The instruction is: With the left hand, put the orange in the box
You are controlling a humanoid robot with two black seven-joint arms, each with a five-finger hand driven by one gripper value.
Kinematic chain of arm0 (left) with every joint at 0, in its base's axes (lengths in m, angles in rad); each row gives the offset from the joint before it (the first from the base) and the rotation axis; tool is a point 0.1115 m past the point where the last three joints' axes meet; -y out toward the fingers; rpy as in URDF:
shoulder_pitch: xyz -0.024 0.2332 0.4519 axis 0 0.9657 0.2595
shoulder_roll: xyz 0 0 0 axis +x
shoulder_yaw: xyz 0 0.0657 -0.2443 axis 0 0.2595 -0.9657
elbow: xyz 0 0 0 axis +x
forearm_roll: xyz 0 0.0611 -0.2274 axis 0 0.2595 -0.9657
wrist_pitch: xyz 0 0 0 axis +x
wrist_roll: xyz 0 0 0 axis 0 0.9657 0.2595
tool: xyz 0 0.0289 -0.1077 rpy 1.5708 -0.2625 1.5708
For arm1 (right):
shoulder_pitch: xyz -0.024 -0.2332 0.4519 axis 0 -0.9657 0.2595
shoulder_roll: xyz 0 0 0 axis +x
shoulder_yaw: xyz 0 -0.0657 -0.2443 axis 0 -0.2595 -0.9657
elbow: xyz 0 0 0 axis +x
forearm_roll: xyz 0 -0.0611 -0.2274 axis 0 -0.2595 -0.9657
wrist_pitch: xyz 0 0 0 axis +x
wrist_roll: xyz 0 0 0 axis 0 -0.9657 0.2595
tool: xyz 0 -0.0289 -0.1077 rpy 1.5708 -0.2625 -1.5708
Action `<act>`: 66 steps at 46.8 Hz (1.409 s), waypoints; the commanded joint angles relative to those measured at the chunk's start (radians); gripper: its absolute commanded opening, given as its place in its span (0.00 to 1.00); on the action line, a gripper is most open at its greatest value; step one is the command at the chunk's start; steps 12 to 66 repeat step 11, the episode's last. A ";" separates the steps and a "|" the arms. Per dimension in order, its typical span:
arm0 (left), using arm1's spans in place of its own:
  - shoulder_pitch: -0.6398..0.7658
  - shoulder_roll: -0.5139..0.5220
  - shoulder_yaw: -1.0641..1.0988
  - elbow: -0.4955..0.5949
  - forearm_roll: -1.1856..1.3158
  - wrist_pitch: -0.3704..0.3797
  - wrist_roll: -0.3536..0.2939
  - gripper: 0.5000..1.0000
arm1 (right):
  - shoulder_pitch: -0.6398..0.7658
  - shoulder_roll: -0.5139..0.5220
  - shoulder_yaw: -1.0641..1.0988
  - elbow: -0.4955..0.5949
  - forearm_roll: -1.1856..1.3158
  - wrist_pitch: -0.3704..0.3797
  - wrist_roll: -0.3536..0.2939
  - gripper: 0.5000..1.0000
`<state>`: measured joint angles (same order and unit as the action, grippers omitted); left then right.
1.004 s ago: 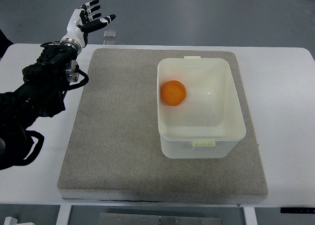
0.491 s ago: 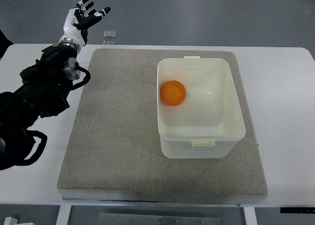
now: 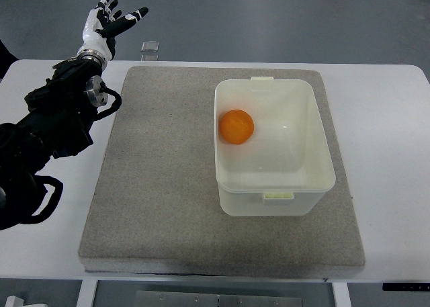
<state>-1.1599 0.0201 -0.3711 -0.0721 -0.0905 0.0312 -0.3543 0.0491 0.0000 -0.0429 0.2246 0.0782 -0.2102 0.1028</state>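
A white, rectangular plastic box (image 3: 274,148) with an open top stands on a grey, felt-like rectangular mat (image 3: 168,186), which lies on a white table (image 3: 386,119). The box takes up the right half of the mat, with small tabs on its far and near rims. Inside the box, the round orange (image 3: 236,126) lies on the floor against the left wall, nearer the far end than the near one. The rest of the box floor is bare and glossy, with a faint highlight just right of the orange.

The left hand (image 3: 104,26), white with black joints, is raised well to the left of the box and beyond its far rim, past the far left corner of the mat and over the table's far edge. Its fingers (image 3: 132,15) are spread and fanned apart, pointing up and to the right, and they hold nothing. The black left arm (image 3: 50,122), with cables and a round metal joint at the wrist, runs from the picture's left edge up toward the hand, over the table left of the mat and well apart from the box.

A small, clear square block (image 3: 150,47) sits beyond the table's far edge, left of the box and just right of the hand.
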 commanded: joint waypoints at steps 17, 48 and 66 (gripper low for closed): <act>-0.014 0.000 0.000 0.000 -0.003 0.049 0.011 0.98 | 0.000 0.000 0.008 0.001 0.002 0.000 0.000 0.89; -0.014 0.000 0.000 0.000 -0.003 0.049 0.011 0.98 | 0.000 0.000 0.008 0.001 0.002 0.000 0.000 0.89; -0.014 0.000 0.000 0.000 -0.003 0.049 0.011 0.98 | 0.000 0.000 0.008 0.001 0.002 0.000 0.000 0.89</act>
